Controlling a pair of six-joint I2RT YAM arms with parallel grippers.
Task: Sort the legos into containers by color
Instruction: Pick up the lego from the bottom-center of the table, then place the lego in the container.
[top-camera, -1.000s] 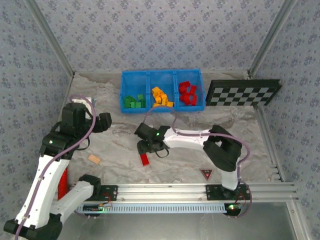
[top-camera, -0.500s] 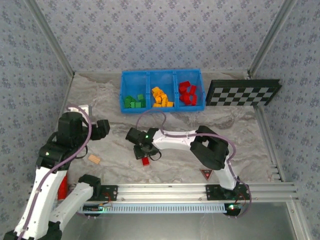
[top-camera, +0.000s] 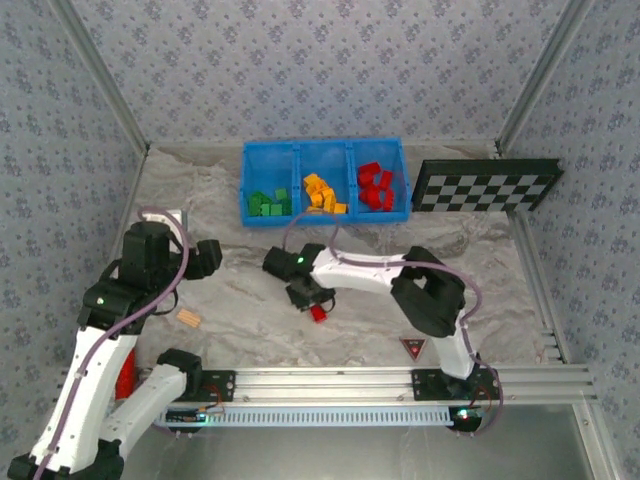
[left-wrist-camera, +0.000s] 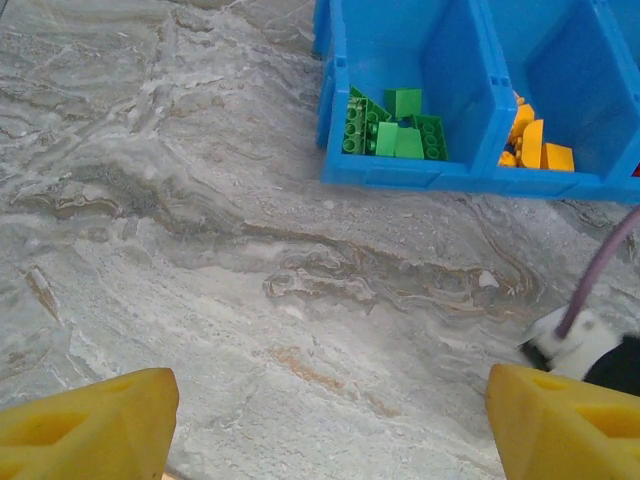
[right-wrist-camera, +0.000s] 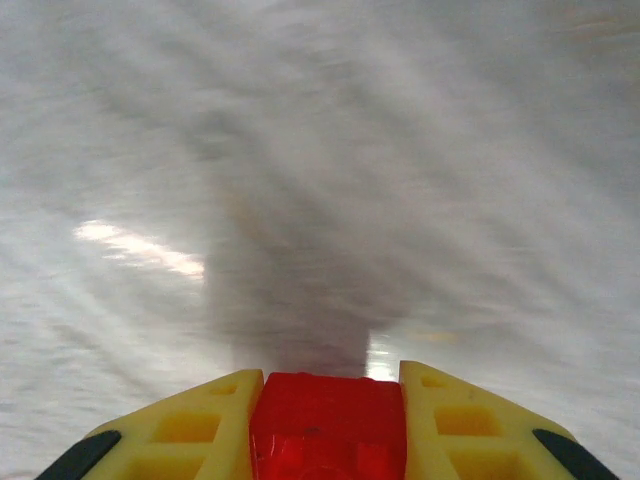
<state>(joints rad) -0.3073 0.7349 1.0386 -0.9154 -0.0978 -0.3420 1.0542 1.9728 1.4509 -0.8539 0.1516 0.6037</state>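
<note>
Red lego (right-wrist-camera: 327, 430), likely light, hard and slick, sits clamped by its flat sides in the right gripper (right-wrist-camera: 327, 385); left gripper (left-wrist-camera: 325, 420) gapes empty.

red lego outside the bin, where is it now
The red lego is pinched between the right gripper's fingers, centre of the top view, nearer than the blue bin.

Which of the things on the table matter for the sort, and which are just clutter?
Job: red lego in the right gripper; green legos, orange-yellow legos and red legos in the blue bin.
Clutter: checkerboard; tan block; red triangle marker.
</note>
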